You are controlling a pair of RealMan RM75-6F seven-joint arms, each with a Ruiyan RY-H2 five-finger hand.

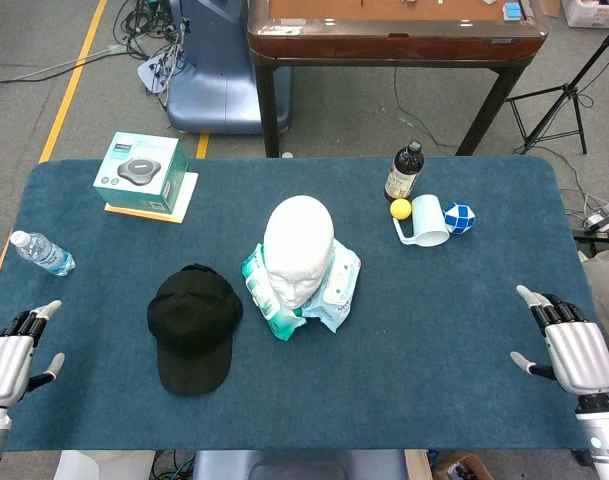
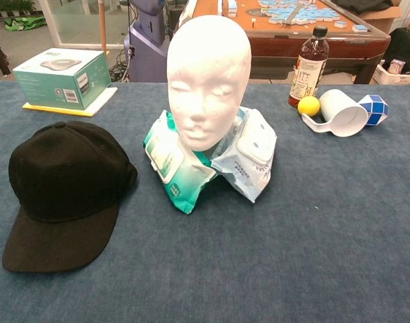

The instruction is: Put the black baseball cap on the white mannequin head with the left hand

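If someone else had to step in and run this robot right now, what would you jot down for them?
Left hand: open, holding nothing, at the table's near left edge.
Right hand: open, holding nothing, at the near right edge.
Black baseball cap: flat on the table, brim toward the robot, untouched.
White mannequin head: bare, upright among wipe packs, right of the cap.
Done: nothing.
Left: grasp the cap with the left hand, place it on the head.

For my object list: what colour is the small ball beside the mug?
Yellow ball; chest view.

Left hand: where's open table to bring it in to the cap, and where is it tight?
Bare cloth lies between the left hand and the black cap, below the water bottle. Tight on the cap's far side: wipe packs crowd the mannequin head.
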